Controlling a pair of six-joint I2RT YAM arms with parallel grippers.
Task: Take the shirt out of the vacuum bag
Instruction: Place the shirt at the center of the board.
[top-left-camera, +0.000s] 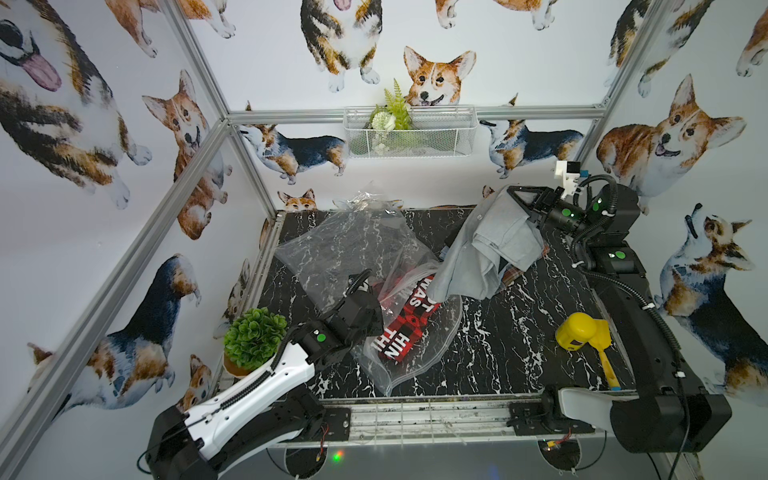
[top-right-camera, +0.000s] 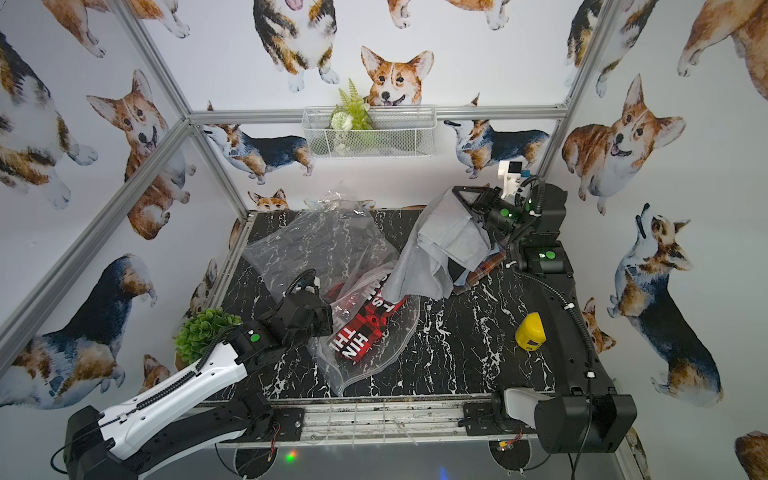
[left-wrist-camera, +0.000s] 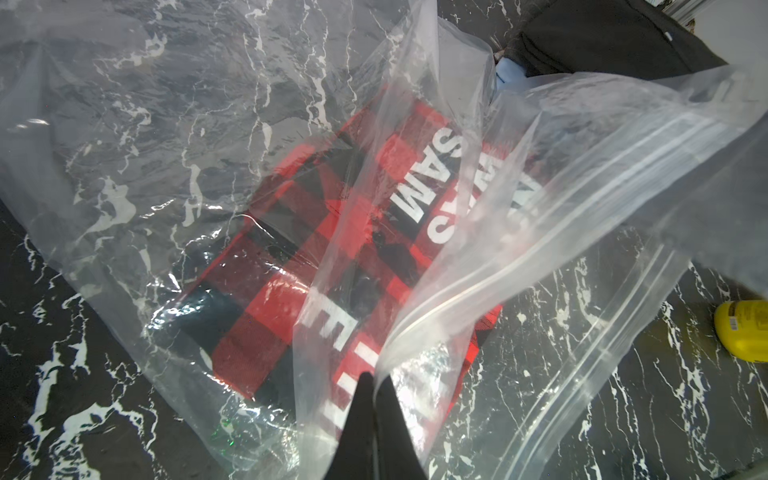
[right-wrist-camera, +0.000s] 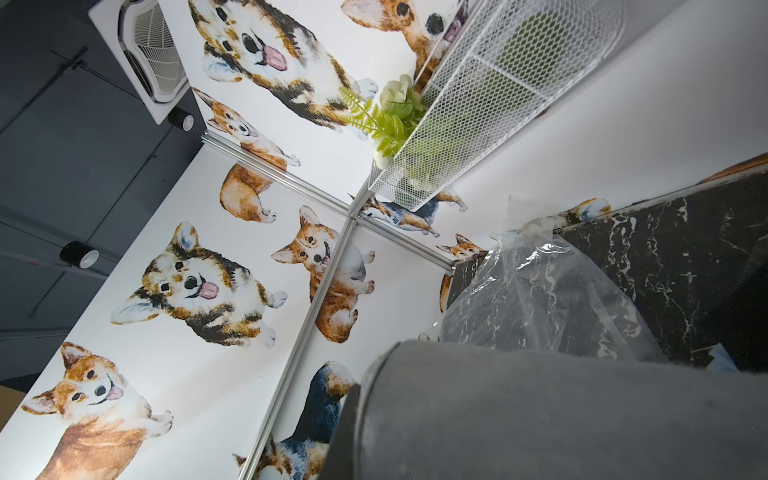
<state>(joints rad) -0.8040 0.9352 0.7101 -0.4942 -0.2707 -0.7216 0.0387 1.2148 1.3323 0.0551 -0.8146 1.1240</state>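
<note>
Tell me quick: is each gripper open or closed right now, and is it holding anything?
Left gripper: closed, pinching the clear vacuum bag near its zip-seal edge.
Right gripper: closed, holding up the grey shirt.

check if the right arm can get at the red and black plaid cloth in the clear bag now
Probably not. The right fingers are shut on the grey shirt, held up at the back, and the red and black plaid cloth lies inside the clear crinkly plastic vacuum bag under a plastic layer.

Corgi-print walls, black marble tabletop, aluminium frame
</note>
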